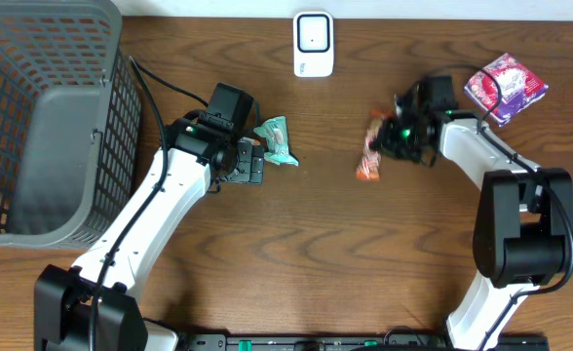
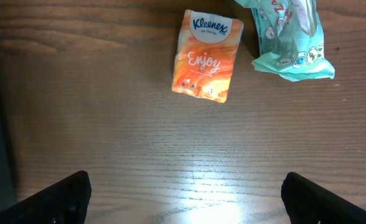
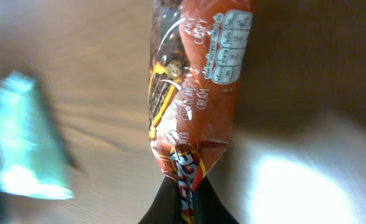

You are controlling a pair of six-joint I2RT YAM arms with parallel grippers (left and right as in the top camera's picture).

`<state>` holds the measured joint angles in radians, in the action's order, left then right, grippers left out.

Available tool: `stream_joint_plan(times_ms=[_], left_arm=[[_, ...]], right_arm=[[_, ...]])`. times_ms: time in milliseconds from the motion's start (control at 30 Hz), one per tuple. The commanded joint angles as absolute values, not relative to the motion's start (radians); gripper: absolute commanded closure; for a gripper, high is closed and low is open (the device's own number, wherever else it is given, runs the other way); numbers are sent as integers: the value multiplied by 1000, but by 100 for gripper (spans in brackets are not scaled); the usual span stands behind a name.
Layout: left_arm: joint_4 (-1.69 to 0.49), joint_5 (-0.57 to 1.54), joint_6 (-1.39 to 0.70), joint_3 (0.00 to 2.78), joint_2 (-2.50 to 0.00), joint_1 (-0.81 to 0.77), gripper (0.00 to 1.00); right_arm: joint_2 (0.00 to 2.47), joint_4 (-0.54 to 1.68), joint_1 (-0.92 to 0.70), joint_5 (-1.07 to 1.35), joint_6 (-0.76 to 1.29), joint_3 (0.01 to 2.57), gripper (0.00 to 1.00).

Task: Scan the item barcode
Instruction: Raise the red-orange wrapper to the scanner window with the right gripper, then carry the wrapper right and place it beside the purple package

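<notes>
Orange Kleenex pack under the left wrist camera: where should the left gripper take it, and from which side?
Probably from straight above: the Kleenex pack lies flat, label up. Close the fingers across its two long edges, toward its lower end in the left wrist view, since the teal packet crowds its upper right corner.

Orange-brown snack packet [image 1: 369, 159] — pinched near its middle — apart from the white scanner [image 1: 313, 44].

Overhead top-down; wrists close above table [image 1: 316, 244]
</notes>
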<state>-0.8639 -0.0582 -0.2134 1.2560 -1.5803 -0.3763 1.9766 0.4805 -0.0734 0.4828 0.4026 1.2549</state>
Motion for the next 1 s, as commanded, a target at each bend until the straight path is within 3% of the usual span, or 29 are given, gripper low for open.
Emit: stream_joint_plan(times_ms=[0,200,533,733,967], left_arm=[[-867,-60,-223,1261,-1580,-378,2],[-867,-60,-223,1261,-1580,-378,2],[-867,-60,-223,1261,-1580,-378,2],[-867,-60,-223,1261,-1580,-378,2],[-867,-60,-223,1261,-1580,-378,2]], right_arm=[[1980,339,-78,675,524,1361,99],[1982,-120,-113,599,693,1381,99],[2039,-442,-229,344,845,1409,99],[2239,-368,-239,410,845,1678,99],[2423,-115,-236,448,805,1986,99]])
